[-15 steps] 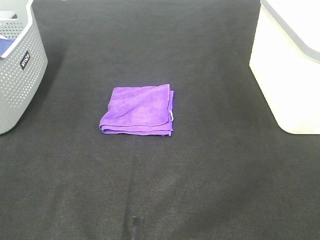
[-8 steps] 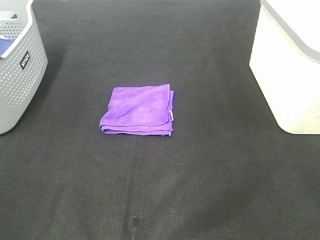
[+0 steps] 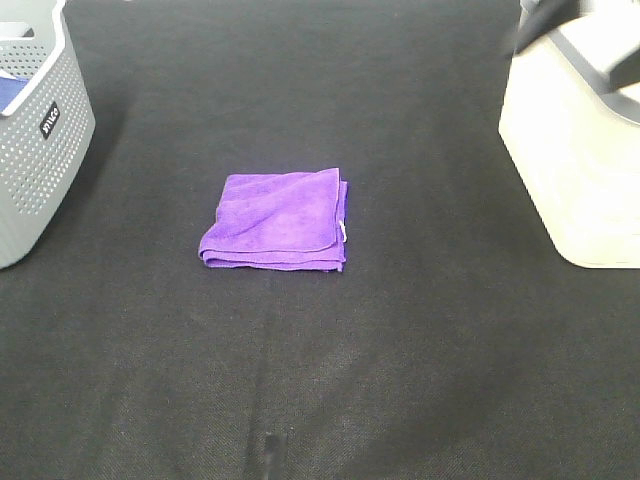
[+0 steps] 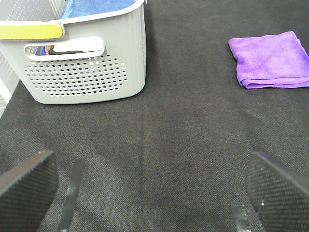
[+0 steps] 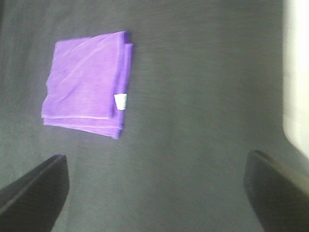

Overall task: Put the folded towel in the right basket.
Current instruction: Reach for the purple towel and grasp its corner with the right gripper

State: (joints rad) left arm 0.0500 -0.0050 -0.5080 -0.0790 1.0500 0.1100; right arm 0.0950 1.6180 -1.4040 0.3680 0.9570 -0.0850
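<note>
The folded purple towel (image 3: 275, 220) lies flat on the black table, midway between the two baskets. It also shows in the left wrist view (image 4: 272, 60) and in the right wrist view (image 5: 87, 82), where a small white tag sits on its edge. The white right basket (image 3: 575, 160) stands at the right edge. My right gripper (image 5: 154, 193) is open and empty, high above the table, with the towel ahead of it. A blurred dark part of the right arm (image 3: 543, 22) shows over the white basket. My left gripper (image 4: 152, 193) is open and empty, near the grey basket.
A grey perforated basket (image 3: 40, 150) stands at the left edge; the left wrist view (image 4: 87, 72) shows a blue cloth (image 4: 96, 7) in it. The white basket's wall (image 5: 297, 72) shows at the side of the right wrist view.
A blurred dark part of the right arm has come into the exterior view above the white basket. The towel has not moved.
</note>
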